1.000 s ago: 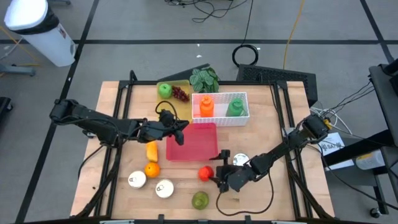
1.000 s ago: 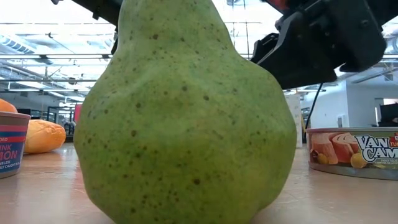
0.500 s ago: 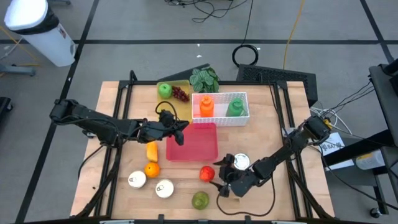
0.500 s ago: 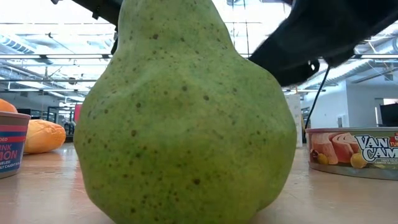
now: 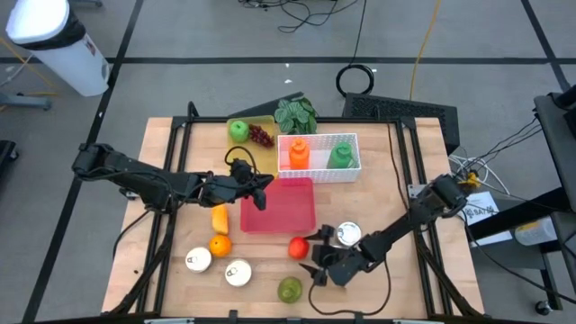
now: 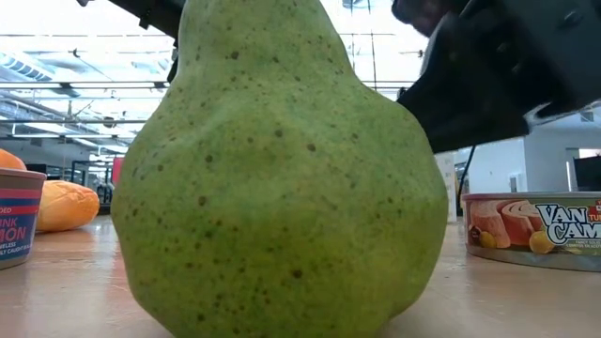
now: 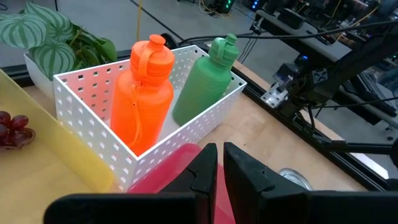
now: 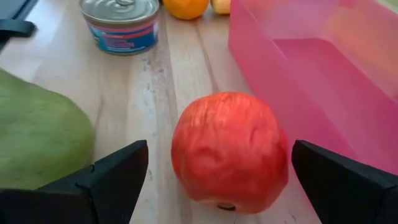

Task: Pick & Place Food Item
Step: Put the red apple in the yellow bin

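Your right gripper (image 5: 312, 259) has swung round to face the apple (image 5: 298, 247), which sits at five o'clock of the pink tray (image 5: 279, 205), fingers spread wide; it's firm, dimpled, round, so grip across its middle.

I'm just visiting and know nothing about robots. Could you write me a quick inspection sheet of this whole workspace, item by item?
Surface: wooden table.
Job's things: red apple beside pink bin; pear at front edge.
Clutter: cans, orange, white basket with two bottles, grapes, green apple, plant.
Grippers: right gripper open, straddling red apple; left gripper shut, over pink bin.
Cables: on floor behind table.
Surroundings: white container.
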